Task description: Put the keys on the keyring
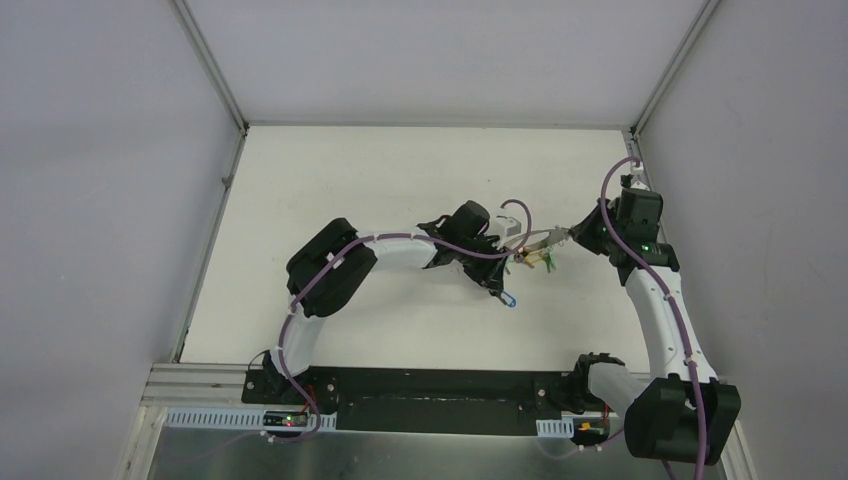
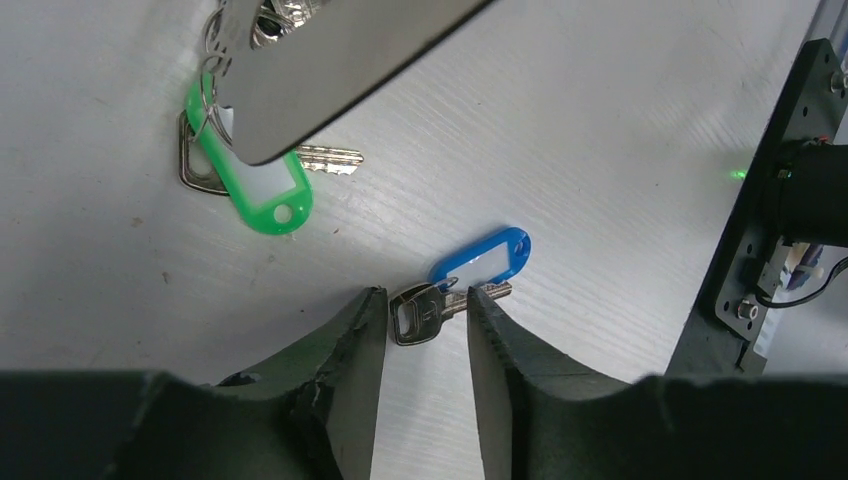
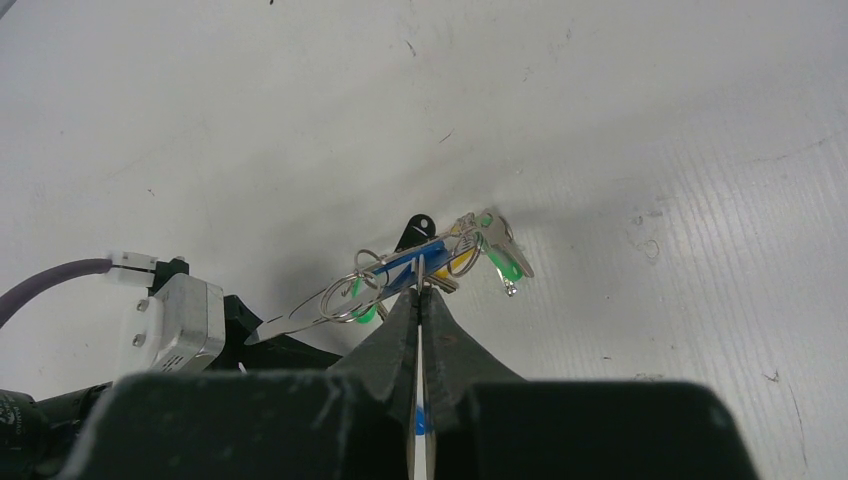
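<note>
I centre left gripper (image 2: pixel 427 300), part-open, empty, astride blue-tagged key (image 2: pixel 413 317); pinch head squarely; right gripper (image 3: pixel 420 297) clamped on keyring (image 3: pixel 348 293).

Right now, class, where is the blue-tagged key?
In the left wrist view, the blue-tagged key lies on the table between the open fingers of the left gripper, down-right of the green-tagged key.

Bare tabletop (image 1: pixel 400 170) along the far and left sides, centre-right crowded where left gripper (image 2: pixel 427 305) and right gripper (image 3: pixel 420 295) nearly meet, keyring (image 3: pixel 400 272) pinched in the right one, blue-tagged key (image 2: pixel 482 262) lying between the left fingers (image 2: pixel 350 340), green-tagged key (image 2: pixel 255 185) near it, walls (image 1: pixel 120 200) boxing three sides.
</note>
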{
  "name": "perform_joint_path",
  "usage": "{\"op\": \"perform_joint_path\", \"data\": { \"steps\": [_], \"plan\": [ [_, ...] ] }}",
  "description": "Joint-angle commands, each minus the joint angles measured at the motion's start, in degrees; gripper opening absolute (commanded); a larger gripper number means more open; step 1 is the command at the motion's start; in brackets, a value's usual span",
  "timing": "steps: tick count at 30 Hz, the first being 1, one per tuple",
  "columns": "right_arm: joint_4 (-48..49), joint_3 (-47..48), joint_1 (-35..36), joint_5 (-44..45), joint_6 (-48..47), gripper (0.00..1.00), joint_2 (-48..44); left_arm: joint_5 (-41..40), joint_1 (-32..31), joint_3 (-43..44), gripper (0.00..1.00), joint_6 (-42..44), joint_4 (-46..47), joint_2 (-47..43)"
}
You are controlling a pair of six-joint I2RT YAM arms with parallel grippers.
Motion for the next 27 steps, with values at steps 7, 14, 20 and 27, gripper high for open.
{"op": "perform_joint_path", "data": {
  "steps": [7,14,20,27],
  "plan": [
    [2.8,-0.2,0.1,-0.6,0.9,0.00,-1.7,-4.5,-1.3,-1.4,0.19,0.3,1.4,-5.1],
    [2.8,-0.2,0.1,-0.7,0.8,0.00,-1.7,-6.2,-2.6,-1.6,0.07,1.4,0.5,-7.0],
    [2.9,-0.2,0.1,-0.7,0.8,0.00,-1.7,-9.2,-3.9,-1.6,0.02,3.1,-1.6,-8.8],
    [2.9,-0.2,0.1,-0.4,0.9,0.00,-1.8,-23.4,-5.9,2.2,0.38,-7.9,-11.1,-9.5]
  ]
}}
